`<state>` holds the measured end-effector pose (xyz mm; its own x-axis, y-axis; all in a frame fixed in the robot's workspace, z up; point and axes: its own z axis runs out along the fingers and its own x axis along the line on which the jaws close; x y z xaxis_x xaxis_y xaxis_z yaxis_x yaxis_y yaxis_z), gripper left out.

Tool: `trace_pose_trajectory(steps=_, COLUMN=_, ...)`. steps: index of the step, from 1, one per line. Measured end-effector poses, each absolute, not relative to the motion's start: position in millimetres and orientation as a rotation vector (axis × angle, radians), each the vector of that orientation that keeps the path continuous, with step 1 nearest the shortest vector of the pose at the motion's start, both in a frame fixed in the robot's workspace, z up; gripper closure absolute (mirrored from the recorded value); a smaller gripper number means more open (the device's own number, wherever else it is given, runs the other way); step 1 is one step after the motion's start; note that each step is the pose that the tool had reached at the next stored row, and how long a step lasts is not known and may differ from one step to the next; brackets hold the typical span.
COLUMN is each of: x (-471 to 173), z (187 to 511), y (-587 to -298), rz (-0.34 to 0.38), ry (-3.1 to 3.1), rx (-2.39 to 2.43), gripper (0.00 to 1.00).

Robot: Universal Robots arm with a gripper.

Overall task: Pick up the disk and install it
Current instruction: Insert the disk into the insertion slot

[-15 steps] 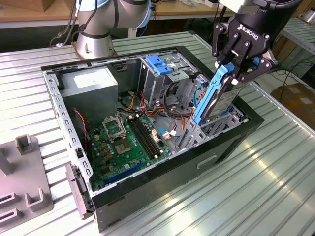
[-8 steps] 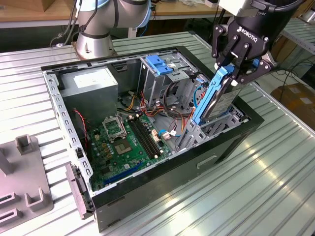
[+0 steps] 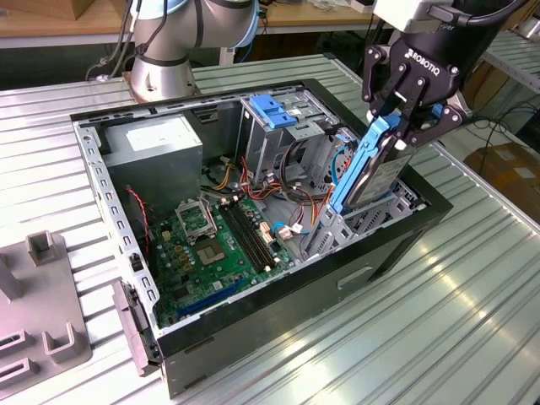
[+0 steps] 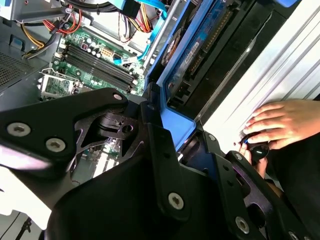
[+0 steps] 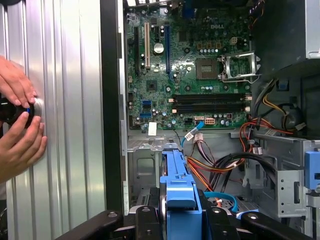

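Observation:
My gripper [image 3: 396, 126] is shut on the disk [image 3: 371, 173], a grey drive edged by a blue rail. I hold it on edge and tilted, its lower end down among the metal bay [image 3: 371, 221] at the exterior view's right end of the open computer case [image 3: 253, 312]. In the first wrist view the disk's blue rail [image 5: 177, 185] runs out from between my black fingers [image 5: 147, 220] toward the bay. The second wrist view shows the disk [image 4: 200, 45] beyond a finger [image 4: 155, 140].
Inside the case lie the green motherboard [image 3: 219, 245], a grey power supply [image 3: 160, 148], loose cables [image 3: 287, 181] and a drive cage with a blue latch [image 3: 272, 110]. A person's hands [image 5: 17, 125] rest on the ribbed table beside the case. A grey fixture [image 3: 34, 329] sits at the exterior view's left.

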<state>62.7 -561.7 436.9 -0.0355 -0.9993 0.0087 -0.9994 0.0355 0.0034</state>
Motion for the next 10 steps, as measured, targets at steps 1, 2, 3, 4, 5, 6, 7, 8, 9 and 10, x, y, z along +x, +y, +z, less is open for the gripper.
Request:
trace_pose_trajectory(steps=1, x=62.8, z=436.5, y=-561.6, rz=0.006, ry=-2.254, rx=2.176, gripper=0.63)
trace_pose_trajectory(steps=2, x=62.9, z=436.0, y=-561.6, rz=0.006, ry=-2.254, rx=2.176, gripper=0.63)
trace_pose_trajectory(steps=3, x=63.0, z=435.1, y=-561.7, rz=0.006, ry=-2.254, rx=2.176, gripper=0.63)
trace_pose_trajectory(steps=4, x=63.0, z=434.5, y=-561.7, rz=0.006, ry=-2.254, rx=2.176, gripper=0.63)
trace_pose_trajectory(steps=5, x=63.1, z=434.1, y=-561.7, rz=0.006, ry=-2.254, rx=2.176, gripper=0.63)
trace_pose_trajectory(steps=6, x=63.1, z=433.5, y=-561.7, rz=0.006, ry=-2.254, rx=2.175, gripper=0.63)
trace_pose_trajectory(steps=7, x=63.1, z=433.1, y=-561.7, rz=0.006, ry=-2.254, rx=2.175, gripper=0.63)
trace_pose_trajectory(steps=8, x=63.2, z=432.4, y=-561.8, rz=0.006, ry=-2.254, rx=2.175, gripper=0.63)
trace_pose_trajectory(steps=9, x=63.2, z=431.7, y=-561.8, rz=0.006, ry=-2.254, rx=2.176, gripper=0.63)
trace_pose_trajectory(steps=10, x=63.2, z=431.2, y=-561.8, rz=0.006, ry=-2.254, rx=2.175, gripper=0.63)
